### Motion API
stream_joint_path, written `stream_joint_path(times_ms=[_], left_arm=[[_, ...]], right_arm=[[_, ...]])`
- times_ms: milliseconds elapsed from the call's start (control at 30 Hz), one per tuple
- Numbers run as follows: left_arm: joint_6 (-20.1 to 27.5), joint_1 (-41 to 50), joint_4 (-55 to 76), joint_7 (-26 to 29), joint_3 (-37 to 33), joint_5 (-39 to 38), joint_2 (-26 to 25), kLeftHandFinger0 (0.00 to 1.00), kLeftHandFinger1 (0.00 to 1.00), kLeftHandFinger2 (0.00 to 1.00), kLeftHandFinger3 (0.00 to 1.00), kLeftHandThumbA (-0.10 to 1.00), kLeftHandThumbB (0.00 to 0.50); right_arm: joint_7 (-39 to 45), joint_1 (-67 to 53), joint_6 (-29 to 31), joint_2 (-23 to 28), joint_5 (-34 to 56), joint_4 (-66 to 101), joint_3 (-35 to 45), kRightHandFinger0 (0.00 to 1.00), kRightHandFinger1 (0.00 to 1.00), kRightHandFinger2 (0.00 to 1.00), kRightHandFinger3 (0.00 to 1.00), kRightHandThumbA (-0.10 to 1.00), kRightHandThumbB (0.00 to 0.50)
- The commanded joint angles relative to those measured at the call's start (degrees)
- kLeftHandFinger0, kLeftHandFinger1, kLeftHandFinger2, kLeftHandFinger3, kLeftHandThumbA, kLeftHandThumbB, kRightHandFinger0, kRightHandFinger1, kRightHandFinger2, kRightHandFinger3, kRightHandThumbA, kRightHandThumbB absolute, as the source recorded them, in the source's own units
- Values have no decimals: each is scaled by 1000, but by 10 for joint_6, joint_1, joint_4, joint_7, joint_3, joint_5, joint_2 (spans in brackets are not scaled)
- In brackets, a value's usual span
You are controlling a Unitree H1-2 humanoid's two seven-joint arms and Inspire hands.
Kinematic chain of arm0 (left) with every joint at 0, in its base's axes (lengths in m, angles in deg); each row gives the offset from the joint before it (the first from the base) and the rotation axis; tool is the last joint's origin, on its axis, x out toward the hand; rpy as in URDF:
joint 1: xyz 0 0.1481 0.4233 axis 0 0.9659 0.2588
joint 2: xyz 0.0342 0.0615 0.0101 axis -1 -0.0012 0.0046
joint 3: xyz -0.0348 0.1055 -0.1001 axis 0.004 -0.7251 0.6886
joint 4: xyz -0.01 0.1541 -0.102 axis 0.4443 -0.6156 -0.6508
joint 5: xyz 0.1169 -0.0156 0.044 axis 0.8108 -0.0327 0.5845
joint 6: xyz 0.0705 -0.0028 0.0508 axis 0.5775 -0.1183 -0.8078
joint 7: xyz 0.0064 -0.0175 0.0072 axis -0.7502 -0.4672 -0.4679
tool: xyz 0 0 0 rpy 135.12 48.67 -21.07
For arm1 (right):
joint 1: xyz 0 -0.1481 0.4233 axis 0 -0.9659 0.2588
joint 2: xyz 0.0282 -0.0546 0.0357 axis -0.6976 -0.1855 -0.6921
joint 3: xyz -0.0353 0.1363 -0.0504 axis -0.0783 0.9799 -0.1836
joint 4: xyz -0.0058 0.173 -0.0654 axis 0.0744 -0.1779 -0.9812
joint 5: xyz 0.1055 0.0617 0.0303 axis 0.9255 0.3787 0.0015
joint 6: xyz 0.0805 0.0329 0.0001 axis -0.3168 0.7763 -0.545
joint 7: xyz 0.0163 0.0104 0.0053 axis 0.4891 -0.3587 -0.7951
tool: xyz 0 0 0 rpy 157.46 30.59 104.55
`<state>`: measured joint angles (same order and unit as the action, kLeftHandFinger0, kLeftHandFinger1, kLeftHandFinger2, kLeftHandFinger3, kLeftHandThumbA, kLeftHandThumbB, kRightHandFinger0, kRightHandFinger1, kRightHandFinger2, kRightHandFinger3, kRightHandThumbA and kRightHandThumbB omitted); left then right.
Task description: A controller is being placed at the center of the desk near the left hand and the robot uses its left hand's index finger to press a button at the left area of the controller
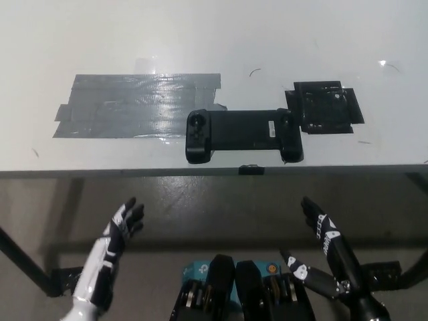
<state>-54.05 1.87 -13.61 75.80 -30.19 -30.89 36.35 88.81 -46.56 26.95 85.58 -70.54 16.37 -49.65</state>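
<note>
Black controller [241,134] lying flat near the desk [200,40] front edge, apparently a rigid, light plastic shell liable to slide, best pressed straight down on its left grip; left robot hand [122,227] and right robot hand [319,224] spread, empty, below the edge

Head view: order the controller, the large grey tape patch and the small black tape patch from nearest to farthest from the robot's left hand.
From the left hand, below the desk edge at lower left:
1. Controller, centre of the desk near its front edge; its left grip is closest, though only narrowly ahead of the next.
2. Large grey tape patch, desk's left side.
3. Small black tape patch, far right, clearly farthest.
</note>
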Motion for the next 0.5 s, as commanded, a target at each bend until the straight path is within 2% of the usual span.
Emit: stream_joint_path(times_ms=[0, 33, 67, 100, 133, 167, 200, 233, 267, 300, 333, 400, 433, 467], left_arm=[[-46, -40, 42, -38, -5, 10, -41, 801, 820, 853, 1000, 1000, 144], [-67, -56, 48, -45, -6, 10, -52, 717, 710, 739, 1000, 1000, 129], [-83, -74, 50, -52, -7, 4, -62, 616, 598, 644, 1000, 1000, 142], [-94, -84, 52, -55, -9, 0, -67, 556, 532, 586, 1000, 1000, 140], [-116, -102, 54, -61, -11, -2, -75, 421, 391, 481, 1000, 1000, 153], [-131, -115, 56, -64, -13, 1, -80, 280, 242, 364, 1000, 1000, 181], [-141, -128, 55, -69, -15, 0, -85, 218, 150, 260, 1000, 1000, 178], [-152, -154, 48, -79, -17, -8, -93, 108, 5, 90, 1000, 1000, 186], [-154, -156, 48, -79, -17, -8, -93, 103, 1, 80, 1000, 1000, 190], [-162, -169, 42, -84, -18, -13, -95, 59, 0, 3, 1000, 1000, 209], [-175, -187, 31, -91, -20, -19, -96, 137, 0, 0, 1000, 1000, 221], [-199, -220, 1, -108, -26, -32, -97, 150, 0, 0, 1000, 1000, 254], [-208, -235, -16, -115, -30, -34, -96, 129, 0, 0, 1000, 1000, 265], [-217, -249, -32, -121, -32, -38, -95, 59, 0, 0, 1000, 1000, 277]], right_arm=[[11, -12, 26, 4, 7, 23, -2, 1000, 1000, 1000, 1000, 652, 204], [11, -15, 25, 5, 5, 25, -1, 1000, 1000, 1000, 1000, 653, 203], [11, -17, 26, 5, 4, 26, 0, 1000, 1000, 1000, 1000, 654, 203], [11, -18, 27, 6, 4, 26, 1, 1000, 1000, 1000, 1000, 655, 204], [11, -20, 27, 6, 4, 27, 1, 1000, 1000, 1000, 1000, 656, 204], [11, -22, 26, 7, 4, 28, 2, 1000, 1000, 1000, 1000, 658, 205], [11, -23, 26, 8, 2, 28, 2, 1000, 1000, 1000, 1000, 667, 207], [11, -24, 26, 9, 2, 28, 3, 1000, 1000, 1000, 1000, 668, 204], [11, -24, 26, 9, 2, 28, 3, 1000, 1000, 1000, 1000, 667, 203], [12, -24, 28, 9, 3, 28, 3, 1000, 1000, 1000, 1000, 660, 197], [13, -25, 28, 10, 5, 28, 3, 1000, 1000, 1000, 1000, 657, 197], [13, -26, 27, 10, 4, 29, 4, 1000, 1000, 1000, 1000, 642, 192], [13, -26, 29, 10, 4, 29, 5, 1000, 1000, 1000, 1000, 635, 196], [12, -26, 29, 10, 4, 29, 5, 1000, 1000, 1000, 1000, 635, 196]])
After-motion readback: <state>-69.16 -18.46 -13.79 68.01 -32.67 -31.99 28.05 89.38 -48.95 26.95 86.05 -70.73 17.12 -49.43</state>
